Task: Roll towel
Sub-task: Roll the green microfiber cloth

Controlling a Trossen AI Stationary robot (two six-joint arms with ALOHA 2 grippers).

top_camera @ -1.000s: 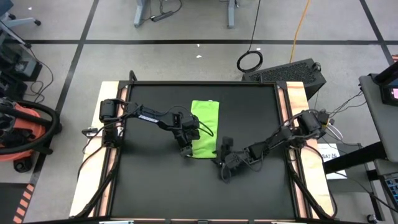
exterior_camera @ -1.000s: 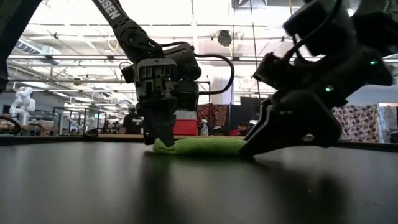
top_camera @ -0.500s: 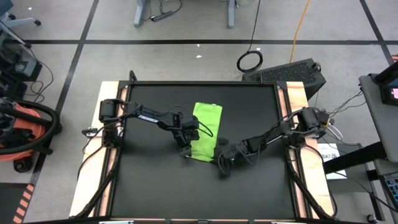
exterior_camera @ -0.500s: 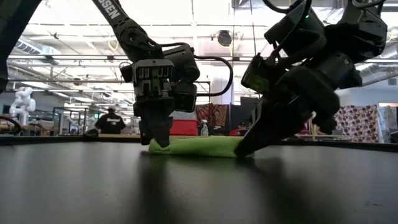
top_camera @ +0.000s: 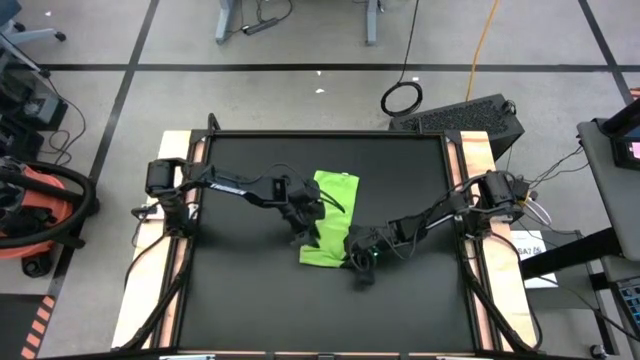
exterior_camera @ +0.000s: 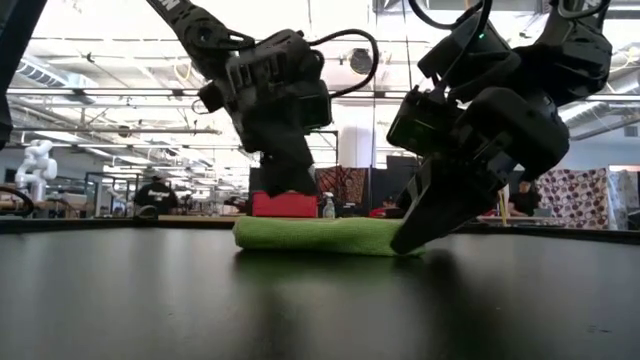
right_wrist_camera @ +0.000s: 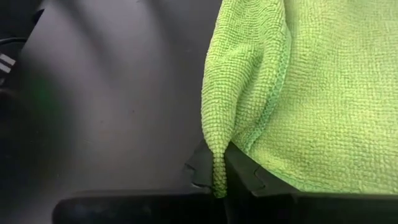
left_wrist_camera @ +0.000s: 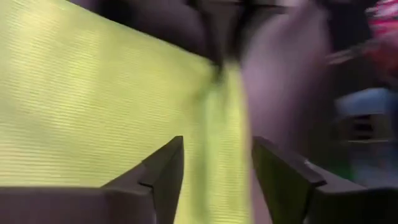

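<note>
The lime-green towel (top_camera: 331, 212) lies flat on the black table, its long side running from near to far. In the low view the towel (exterior_camera: 315, 235) shows as a low thick strip. My left gripper (left_wrist_camera: 217, 180) is open and tipped over the towel's left part (top_camera: 308, 232), with a folded edge showing between its fingers. My right gripper (right_wrist_camera: 217, 180) is shut on the towel at its near right corner (top_camera: 352, 250). My left gripper: I cannot tell whether its fingers touch the towel. My right gripper pinches a raised fold of the towel's edge (right_wrist_camera: 216, 163) between its two fingers, at the near right corner. The fingers slant down from the table's right side (exterior_camera: 410, 232). The rest of the towel lies on the table.
The black tabletop (top_camera: 250, 300) has free room near and to the left of the towel. Wooden side rails (top_camera: 180, 280) run along both sides. The room with shelves and a person shows beyond the far edge in the low view.
My left gripper has risen from the towel's near left corner, gone a little toward the far edge and tipped over. My right gripper has closed in on the towel's near right corner. The towel has slid a little toward the near edge and looks thicker there.
</note>
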